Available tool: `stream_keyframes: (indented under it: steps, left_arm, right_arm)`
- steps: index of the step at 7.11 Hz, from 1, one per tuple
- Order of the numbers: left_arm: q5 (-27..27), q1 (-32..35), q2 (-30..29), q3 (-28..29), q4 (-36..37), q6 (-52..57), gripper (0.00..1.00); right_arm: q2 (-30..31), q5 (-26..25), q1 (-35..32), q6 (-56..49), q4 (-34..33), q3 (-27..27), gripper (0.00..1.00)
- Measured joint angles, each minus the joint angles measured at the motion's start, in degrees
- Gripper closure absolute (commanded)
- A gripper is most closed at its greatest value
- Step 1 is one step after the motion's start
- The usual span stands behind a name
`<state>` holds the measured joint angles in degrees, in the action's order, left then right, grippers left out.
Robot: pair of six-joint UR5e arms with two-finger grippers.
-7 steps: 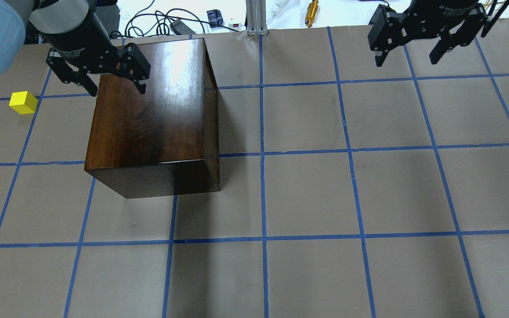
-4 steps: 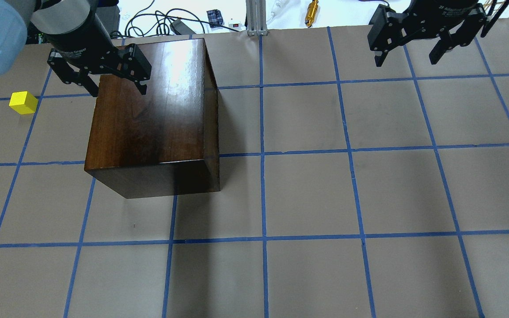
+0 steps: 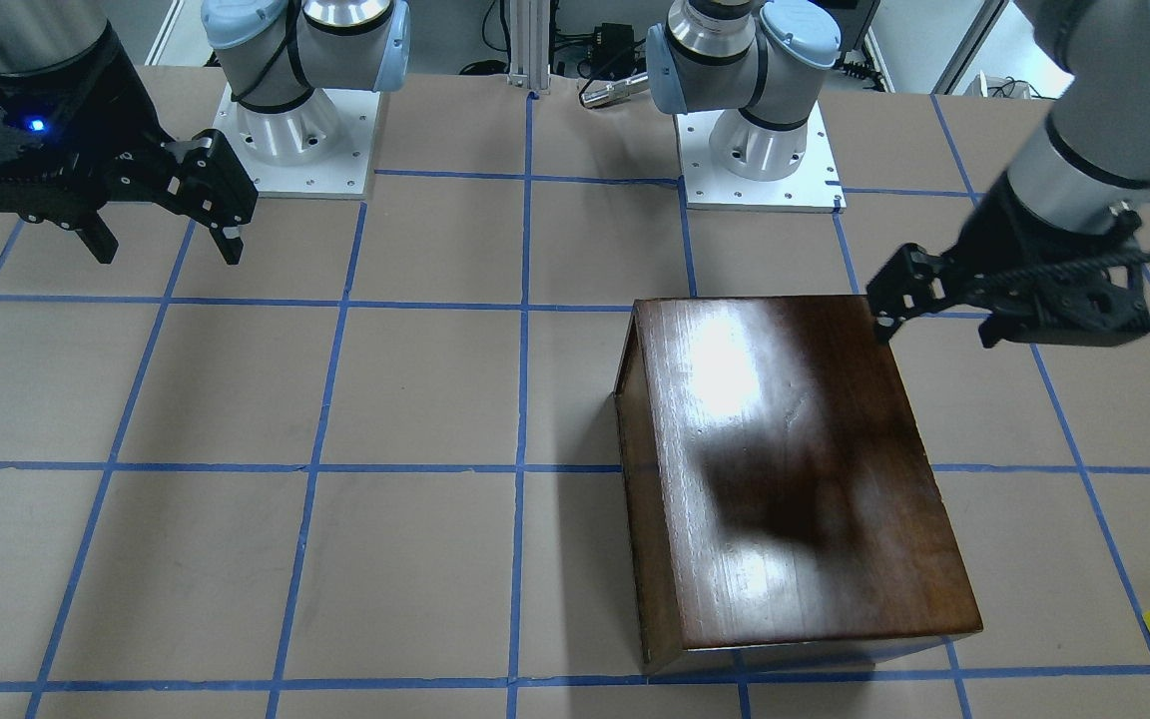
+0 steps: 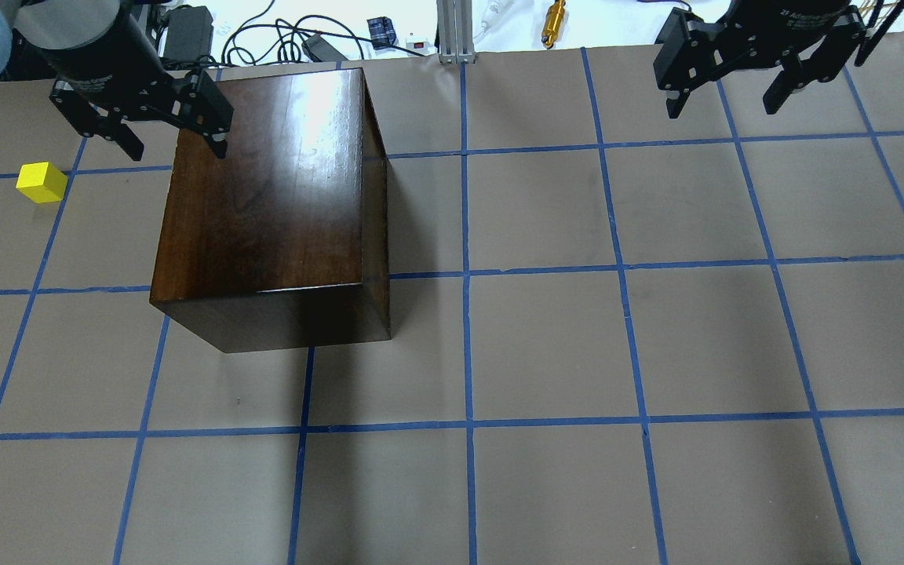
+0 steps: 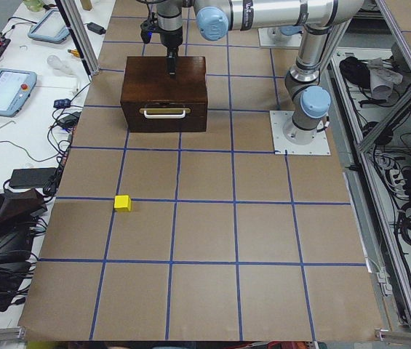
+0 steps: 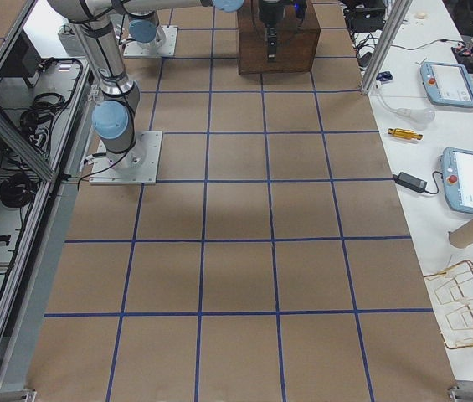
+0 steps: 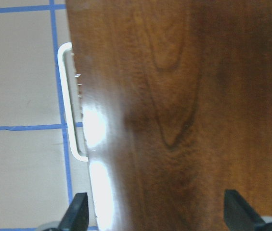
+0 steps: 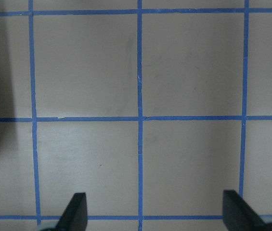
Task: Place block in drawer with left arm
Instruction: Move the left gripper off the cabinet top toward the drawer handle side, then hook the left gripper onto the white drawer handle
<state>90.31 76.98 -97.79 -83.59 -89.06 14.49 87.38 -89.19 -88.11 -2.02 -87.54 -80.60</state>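
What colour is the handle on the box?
White. The handle shows best in the left wrist view.

Two arms of silver-grey tube: left arm (image 3: 1099,90), right arm (image 3: 26,25). Pale blue joint caps (image 3: 803,25), black seam rings at the shoulders. Bases sit on white square mounting plates (image 3: 795,190), small screws along the edges. Left gripper (image 4: 178,153) and right gripper (image 4: 720,110): black, angular linkage fingers, small white lettering on the bodies. Blue light (image 3: 36,126) on the right gripper. Black ribbed cable (image 3: 1084,262) at the left gripper.
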Motion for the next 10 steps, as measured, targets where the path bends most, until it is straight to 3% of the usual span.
stream_keyframes:
  steps: [4, 7, 10]
  left_arm:
    - [-3.9, -11.6, -7.4, -0.6, 2.9, 9.9, 0.0]
    - [-12.0, -13.1, -11.9, -2.3, 4.5, 10.5, 0.0]
    - [-13.9, -13.3, -13.8, -3.5, 5.7, 11.4, 0.0]
  right_arm:
    - [0.0, 0.0, 0.0, 0.0, 0.0, 0.0, 0.0]
    - [0.0, 0.0, 0.0, 0.0, 0.0, 0.0, 0.0]
    - [0.0, 0.0, 0.0, 0.0, 0.0, 0.0, 0.0]
